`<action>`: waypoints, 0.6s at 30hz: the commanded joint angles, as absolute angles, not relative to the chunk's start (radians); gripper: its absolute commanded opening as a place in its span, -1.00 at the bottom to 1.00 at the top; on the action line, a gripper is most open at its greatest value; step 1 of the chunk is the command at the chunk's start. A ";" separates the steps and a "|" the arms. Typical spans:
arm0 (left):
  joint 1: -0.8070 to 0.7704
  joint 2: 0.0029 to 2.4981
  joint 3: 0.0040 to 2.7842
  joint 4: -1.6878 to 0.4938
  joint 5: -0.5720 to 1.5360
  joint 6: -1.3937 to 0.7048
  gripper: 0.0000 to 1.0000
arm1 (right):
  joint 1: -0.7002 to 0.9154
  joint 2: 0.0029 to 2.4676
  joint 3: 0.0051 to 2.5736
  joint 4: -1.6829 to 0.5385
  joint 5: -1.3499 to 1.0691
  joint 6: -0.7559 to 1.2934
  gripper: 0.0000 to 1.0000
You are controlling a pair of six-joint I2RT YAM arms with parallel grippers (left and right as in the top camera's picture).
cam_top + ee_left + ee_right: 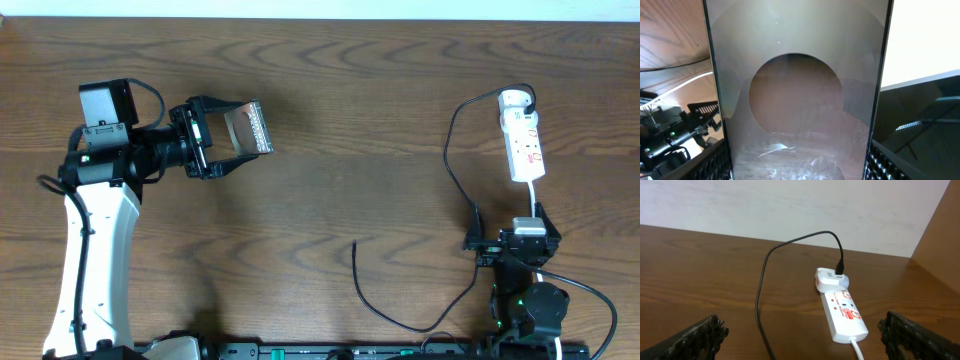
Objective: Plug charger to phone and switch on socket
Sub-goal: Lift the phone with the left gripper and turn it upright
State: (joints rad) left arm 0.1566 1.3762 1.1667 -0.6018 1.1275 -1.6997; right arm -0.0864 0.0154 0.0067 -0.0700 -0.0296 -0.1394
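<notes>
Black long thin charger cable (758, 302): small plug end (356, 247) loose on brown wooden desk (330, 60), unconnected | right claw (802, 330): spread, empty, beside cable | left claw (222, 138): pinching flat brown-silver phone (252, 128) at left | narrow white power strip (526, 145): far right, adapter (514, 99) seated, switch state unclear, too small | remaining: plug phone, flip switch

A flat rectangular phone with a glossy silvery-brown face (250, 130) is clamped by its long edges between the left fingers (214, 104). A narrow white plastic power strip with red marks (526, 145) lies flat on the bench, straight ahead of the right fingers (700, 336). A white adapter (514, 100) sits in its far end. From there a thin black charger cable (447, 158) arcs back between the parted right fingers. Its loose plug end (356, 244) lies to their left.
</notes>
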 commanded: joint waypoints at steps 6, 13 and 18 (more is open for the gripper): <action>0.160 1.358 1.190 -0.598 1.125 -1.697 -0.86 | -0.085 0.011 0.006 -0.074 -0.028 -0.147 0.98; 0.156 1.358 1.190 -0.674 0.855 -1.404 -0.86 | -0.085 0.011 0.006 -0.074 -0.028 -0.147 0.98; 0.114 1.358 1.190 -0.866 0.439 -1.320 -0.86 | -0.085 0.011 0.006 -0.074 -0.028 -0.147 0.99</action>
State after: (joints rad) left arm 0.1436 1.3762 1.1675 -0.7998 0.7578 -1.4254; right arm -0.0864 0.0154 0.0067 -0.0704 -0.0296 -0.1394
